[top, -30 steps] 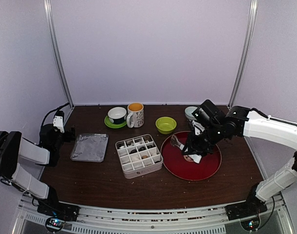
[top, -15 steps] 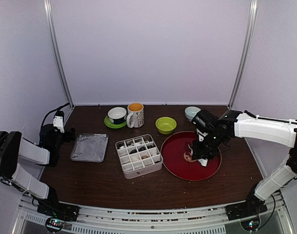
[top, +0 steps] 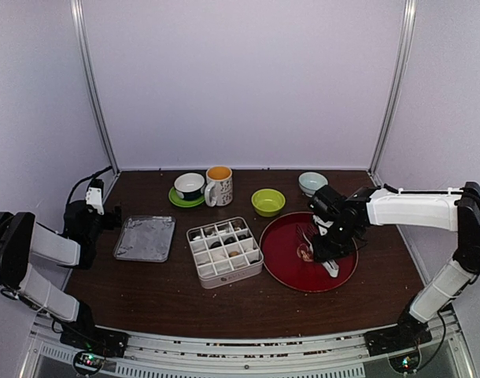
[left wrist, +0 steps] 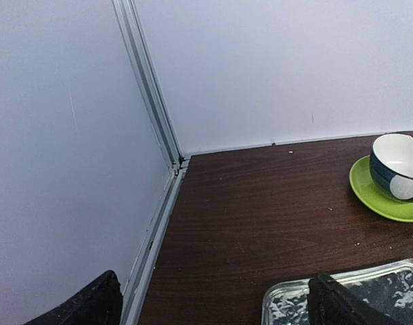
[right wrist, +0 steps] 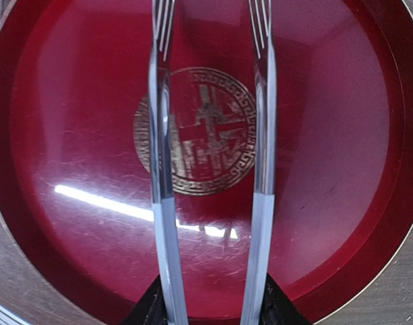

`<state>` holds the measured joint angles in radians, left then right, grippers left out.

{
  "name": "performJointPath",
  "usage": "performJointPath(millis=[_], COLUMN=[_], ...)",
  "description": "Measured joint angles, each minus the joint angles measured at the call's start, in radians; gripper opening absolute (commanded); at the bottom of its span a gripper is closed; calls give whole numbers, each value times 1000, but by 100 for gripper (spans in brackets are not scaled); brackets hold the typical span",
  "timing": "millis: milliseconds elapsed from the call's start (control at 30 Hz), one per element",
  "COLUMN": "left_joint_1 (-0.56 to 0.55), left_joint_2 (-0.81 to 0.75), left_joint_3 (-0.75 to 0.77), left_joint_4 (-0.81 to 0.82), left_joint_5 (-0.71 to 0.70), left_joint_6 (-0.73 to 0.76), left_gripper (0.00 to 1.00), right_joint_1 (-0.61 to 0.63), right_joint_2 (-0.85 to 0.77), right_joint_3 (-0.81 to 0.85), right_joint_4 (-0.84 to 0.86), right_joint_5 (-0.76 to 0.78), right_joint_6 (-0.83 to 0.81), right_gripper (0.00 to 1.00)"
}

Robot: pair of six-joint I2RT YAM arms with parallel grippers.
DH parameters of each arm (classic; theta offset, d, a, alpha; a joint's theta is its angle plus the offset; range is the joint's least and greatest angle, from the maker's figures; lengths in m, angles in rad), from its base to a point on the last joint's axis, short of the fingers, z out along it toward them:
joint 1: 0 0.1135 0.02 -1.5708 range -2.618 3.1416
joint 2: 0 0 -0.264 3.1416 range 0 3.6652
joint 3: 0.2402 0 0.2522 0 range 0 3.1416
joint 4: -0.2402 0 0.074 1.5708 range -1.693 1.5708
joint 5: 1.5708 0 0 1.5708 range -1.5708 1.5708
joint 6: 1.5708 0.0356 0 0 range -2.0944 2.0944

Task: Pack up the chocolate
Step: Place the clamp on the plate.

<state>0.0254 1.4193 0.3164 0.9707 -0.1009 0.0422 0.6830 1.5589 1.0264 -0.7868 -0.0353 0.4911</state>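
nearest the arm bases, on the dark wooden bench [top: 169, 299], stands a white divided box [top: 224, 272], with a round red plate [top: 281, 264] just to its right. the chocolate [top: 216, 244] lies in the box: small dark and brown pieces in several of its square cells. the top view is too coarse to tell what is in the other cells.

the right tool [top: 325, 250] hangs low over the plate, pinching a pair of metal tongs [right wrist: 261, 169] near their joined end. its black fingers [right wrist: 149, 308] press on the outer sides of the two arms. the arms of the tongs stand apart, and their forked tips point away from the wrist, above the gold emblem in the middle of the plate.

left of the box lies a shallow, crinkled foil tray [top: 144, 238]. the left tool [left wrist: 213, 284] sits by the left wall, just past the tray's far left corner. its two fingers are spread wide, with bare bench between them and the tray's corner beside one finger.

further back, a green bowl [top: 268, 201] stands just beyond the plate's far left rim. along the back wall stands a dark cup [top: 190, 185] on a green saucer [top: 177, 198], with a patterned mug [top: 219, 186] just beside it. a pale bowl [top: 309, 182] stands to the right, just behind the right arm.
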Motion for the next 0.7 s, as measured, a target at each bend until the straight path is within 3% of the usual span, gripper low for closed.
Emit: performJointPath(millis=[700], left_joint_1=[0], left_joint_2=[0], left_joint_3=[0], left_joint_4=[0], left_joint_5=[0], left_joint_6=[0], left_gripper=[98], right_joint_1=[-14], right_joint_2=[23], right_joint_3=[-31], right_joint_4=[13], right_joint_5=[35], right_joint_6=[-201], right_gripper=[41])
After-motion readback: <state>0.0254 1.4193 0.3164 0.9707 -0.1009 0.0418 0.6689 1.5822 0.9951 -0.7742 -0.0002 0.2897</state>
